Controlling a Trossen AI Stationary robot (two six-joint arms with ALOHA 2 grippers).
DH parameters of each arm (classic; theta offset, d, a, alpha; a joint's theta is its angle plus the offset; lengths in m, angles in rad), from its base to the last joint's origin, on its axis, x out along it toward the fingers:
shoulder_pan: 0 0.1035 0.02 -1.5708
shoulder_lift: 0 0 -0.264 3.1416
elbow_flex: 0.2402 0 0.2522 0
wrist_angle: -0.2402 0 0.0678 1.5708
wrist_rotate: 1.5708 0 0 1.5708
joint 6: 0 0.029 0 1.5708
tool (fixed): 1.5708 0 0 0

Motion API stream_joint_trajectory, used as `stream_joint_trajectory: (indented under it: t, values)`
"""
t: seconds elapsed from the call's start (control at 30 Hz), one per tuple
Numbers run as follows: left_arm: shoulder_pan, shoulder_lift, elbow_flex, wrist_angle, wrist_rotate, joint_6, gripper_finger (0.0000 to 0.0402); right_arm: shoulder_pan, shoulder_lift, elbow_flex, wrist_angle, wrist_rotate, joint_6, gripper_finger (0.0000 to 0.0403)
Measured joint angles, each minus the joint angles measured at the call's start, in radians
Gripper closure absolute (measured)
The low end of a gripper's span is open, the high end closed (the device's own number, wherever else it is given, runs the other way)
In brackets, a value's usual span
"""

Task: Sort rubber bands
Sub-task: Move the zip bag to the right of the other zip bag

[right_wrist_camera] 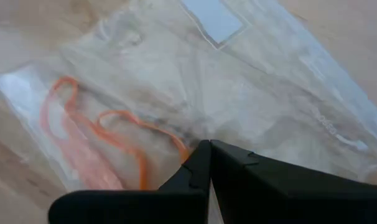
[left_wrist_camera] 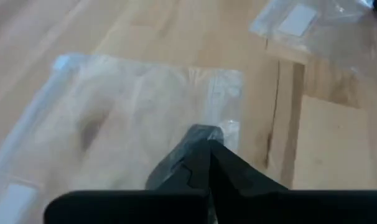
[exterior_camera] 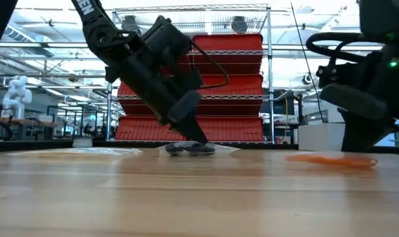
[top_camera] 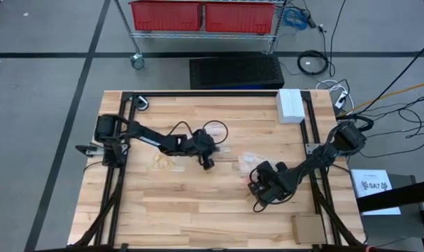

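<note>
Orange rubber bands [right_wrist_camera: 107, 149] lie inside a clear bag [right_wrist_camera: 238, 93] just right of the bench's middle; right gripper [right_wrist_camera: 208, 163] pressed closed there, left gripper [left_wrist_camera: 208, 152] closed mid-bench on another bag [left_wrist_camera: 132, 124], seemingly pinning each.

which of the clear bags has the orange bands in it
The clear bag under the right gripper, seen in the right wrist view: orange rubber bands loop inside it. The bag under the left gripper shows no orange.
</note>
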Motion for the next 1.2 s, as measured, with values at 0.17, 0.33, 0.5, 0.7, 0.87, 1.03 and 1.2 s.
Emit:
stream_joint_trajectory:
  t: [0.17,0.33,0.5,0.7,0.87,1.03,1.2]
  values:
    - [-0.029,0.010,-0.001,-0.019,0.048,-0.003,0.0393,-0.029,0.002,0.000,-0.022,0.003,-0.063,0.0403]
    - [-0.077,0.010,0.000,-0.015,0.052,-0.023,0.0392,-0.071,0.002,0.000,-0.045,0.000,-0.218,0.0403]
    - [-0.124,0.010,0.000,-0.003,0.040,-0.079,0.0392,-0.116,0.002,0.000,-0.062,-0.007,-0.317,0.0403]
    - [-0.168,-0.025,0.001,0.059,-0.033,-0.077,0.0392,-0.137,-0.041,-0.003,-0.110,-0.006,-0.355,0.0403]
    - [-0.109,-0.080,0.003,-0.032,-0.209,-0.048,0.0392,-0.137,-0.128,-0.002,-0.091,0.035,-0.348,0.0403]
    - [0.019,-0.082,0.002,-0.168,-0.161,-0.054,0.0392,-0.166,-0.140,-0.002,0.127,0.036,-0.484,0.0403]
    - [0.051,-0.077,0.002,-0.206,-0.012,-0.049,0.0392,-0.223,-0.136,-0.002,0.287,0.041,-0.630,0.0403]
